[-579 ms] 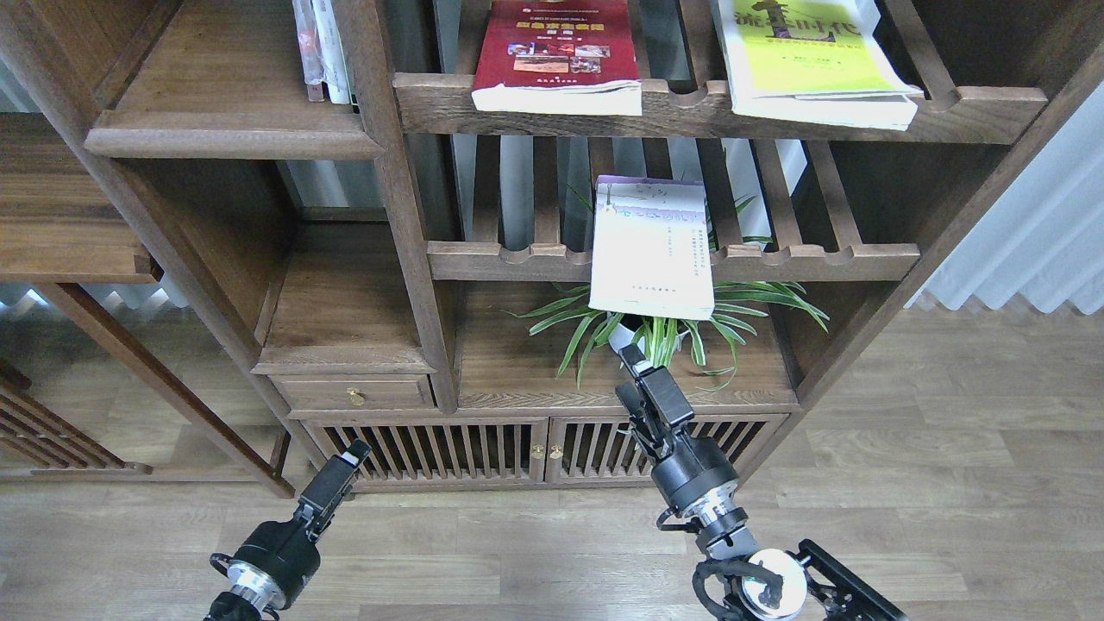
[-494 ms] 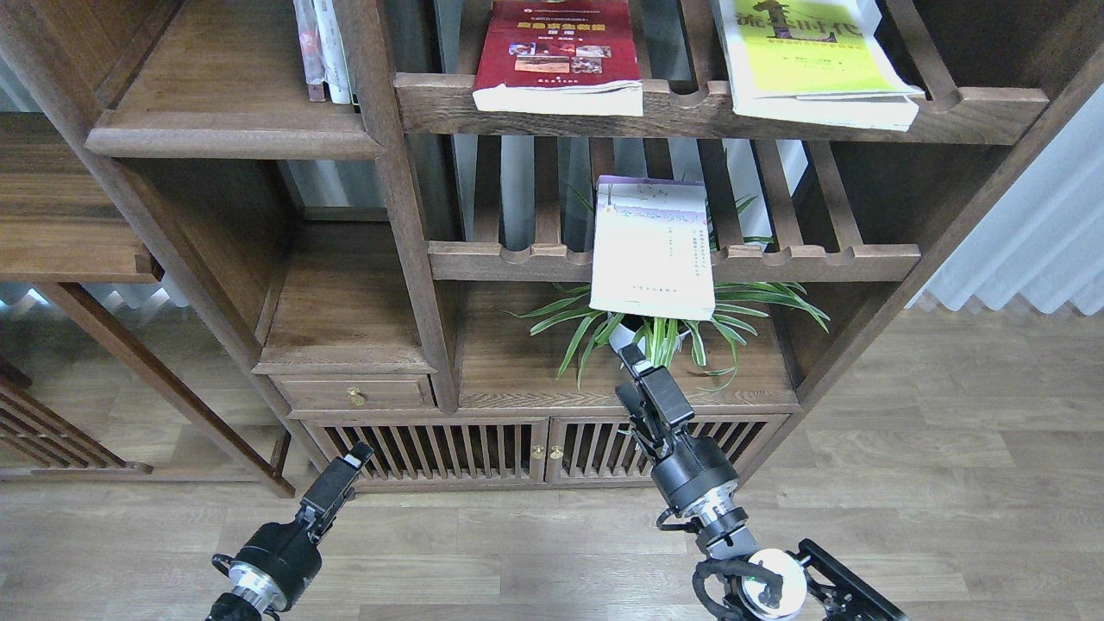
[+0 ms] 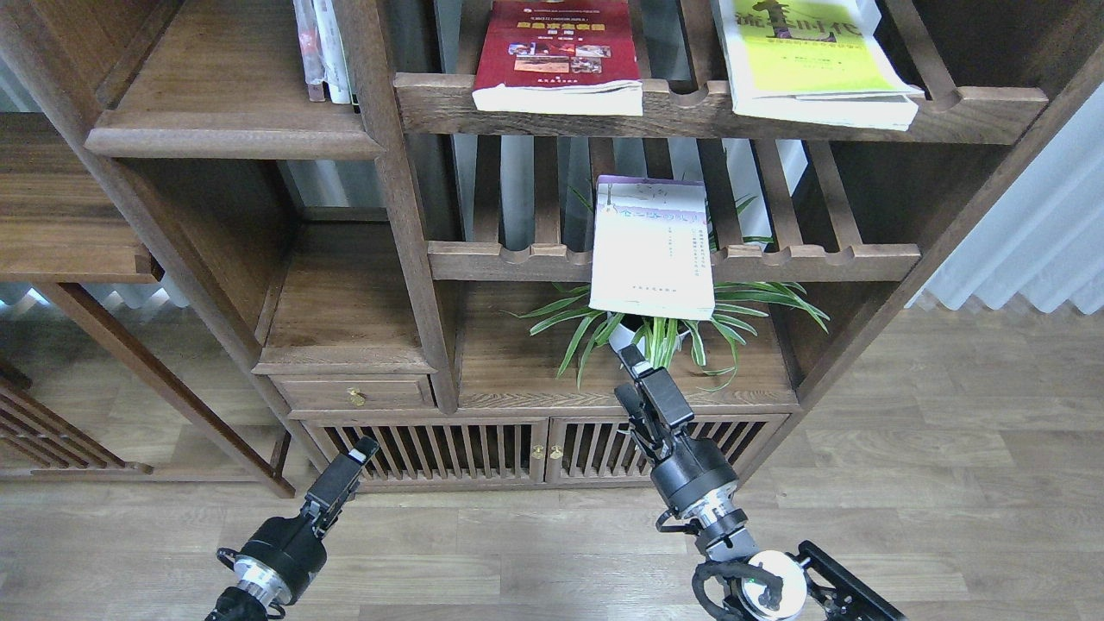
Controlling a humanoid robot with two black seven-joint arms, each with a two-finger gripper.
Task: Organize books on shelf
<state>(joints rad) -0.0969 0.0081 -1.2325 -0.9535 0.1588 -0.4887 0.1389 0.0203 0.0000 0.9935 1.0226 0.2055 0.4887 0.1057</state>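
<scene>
Up top, the dark red book [image 3: 559,53] lies flat on the upper slatted rack [image 3: 690,108], its pages hanging over the front rail, and the yellow-green book [image 3: 806,56] sits well apart from it at three o'clock on the same rack. One rack down, the white book [image 3: 653,250] with the lavender band lies across the lower slatted rack [image 3: 802,259], sticking out past the rail. Right beneath it, at six o'clock, a spider plant [image 3: 664,332] spreads its leaves, directly between that book and the right gripper [image 3: 636,365]. Over at ten o'clock, the plank shelf [image 3: 228,95] holds only a few thin pale volumes [image 3: 323,47] standing upright at its right end against the post.

Now the right gripper: it rises in front of the cabinet doors [image 3: 483,448], tip among the plant leaves just below the white book, holding nothing; seen edge-on, so whether its fingers are spread I cannot tell. The left gripper [image 3: 364,448] hangs low at seven o'clock before the doors, empty, its jaw gap equally unreadable.
</scene>
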